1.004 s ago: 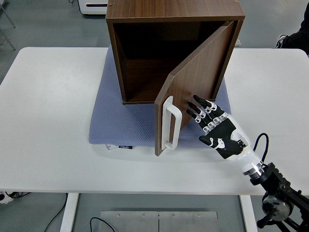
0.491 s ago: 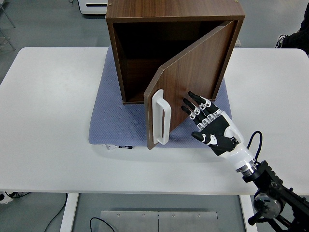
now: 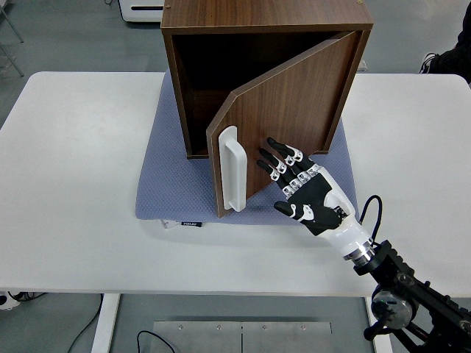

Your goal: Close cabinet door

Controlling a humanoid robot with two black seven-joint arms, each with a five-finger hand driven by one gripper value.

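The fingers [image 3: 278, 160] of the right hand [image 3: 305, 193] are spread flat and grasp nothing, their tips against the outer face of the dark walnut-veneer cabinet door [image 3: 283, 121]. The door lies far and left of them, hinged along the right edge of the open wooden cabinet box [image 3: 265, 18], its free edge with the upright white bar handle [image 3: 231, 169] swung halfway out. Closing likely calls for pushing far-left (only this arm is in view). The cabinet sits on a blue-grey woven mat [image 3: 165, 176] on the white table [image 3: 73, 184].

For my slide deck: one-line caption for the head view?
Right hand, fingers flat, pushes the half-open cabinet door toward closing.
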